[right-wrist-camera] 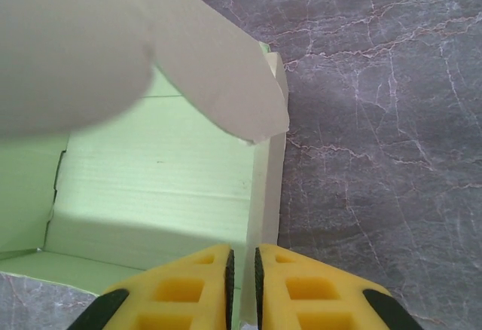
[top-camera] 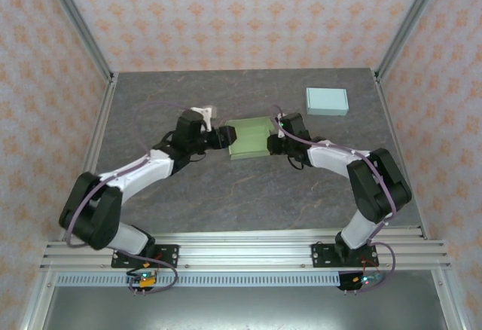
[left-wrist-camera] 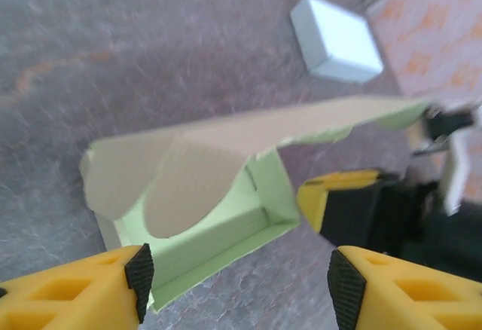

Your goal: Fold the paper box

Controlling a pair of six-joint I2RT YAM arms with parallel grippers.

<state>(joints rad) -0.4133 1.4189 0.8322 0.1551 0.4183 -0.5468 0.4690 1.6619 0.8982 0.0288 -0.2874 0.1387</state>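
Note:
The paper box is a pale green, half-formed carton lying mid-table, its lid flap raised over the open tray. My right gripper is shut on the box's right side wall, pads pinching the thin card. In the top view that gripper sits at the box's right edge. My left gripper is at the box's left end. Its jaws stand open and wide apart. The box's near corner lies just beside the left pad, and bare table shows between the pads.
A small closed light-blue box rests at the back right, also seen in the left wrist view. Metal frame posts and patterned walls bound the grey marbled table. The right arm's yellow and black finger is close beyond the box.

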